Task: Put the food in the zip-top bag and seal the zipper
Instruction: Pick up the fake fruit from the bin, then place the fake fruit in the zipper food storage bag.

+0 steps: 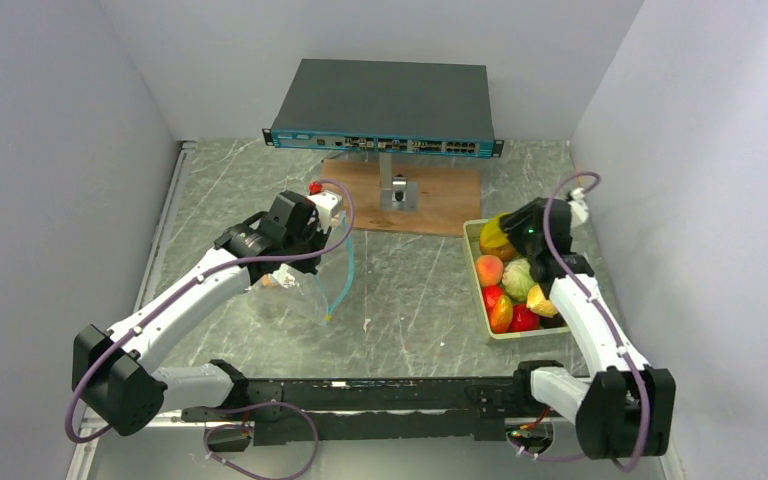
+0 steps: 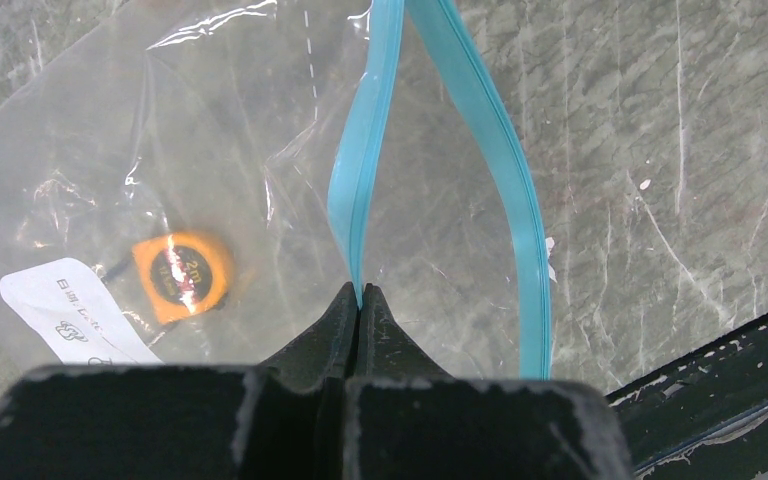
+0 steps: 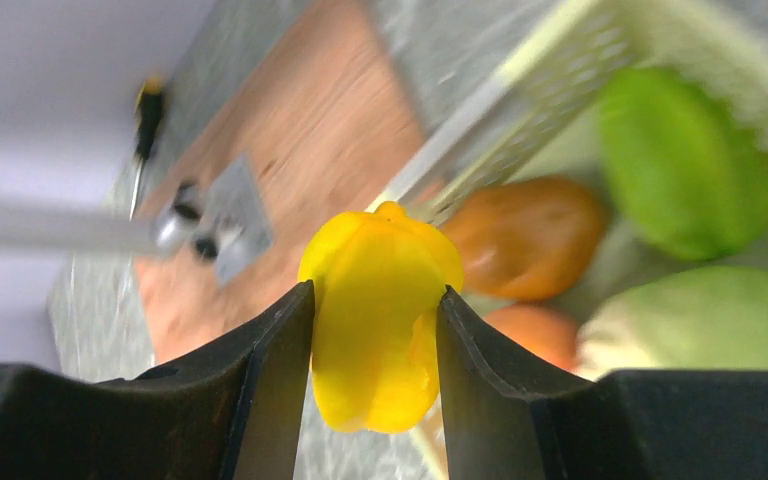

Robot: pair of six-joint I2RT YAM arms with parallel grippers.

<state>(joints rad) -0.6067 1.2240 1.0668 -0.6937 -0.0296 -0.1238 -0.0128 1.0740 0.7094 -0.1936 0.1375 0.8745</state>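
The clear zip-top bag [image 1: 290,290] hangs from my left gripper [image 1: 328,215] above the table's left-middle. In the left wrist view, my left gripper [image 2: 360,292] is shut on one lip of the teal zipper [image 2: 365,170]. The other lip [image 2: 520,240] bows away, so the mouth is open. My right gripper [image 1: 505,232] is above the far end of the pale green tray [image 1: 477,300]. In the right wrist view, it [image 3: 375,300] is shut on a yellow toy fruit [image 3: 380,320]. Several more pieces of food [image 1: 515,290] lie in the tray.
An orange tape measure [image 2: 180,275] shows through the bag, which has a white label [image 2: 60,310]. A network switch [image 1: 385,105] stands on a metal post [image 1: 397,190] on a wooden board [image 1: 440,200] at the back. White walls close in on both sides.
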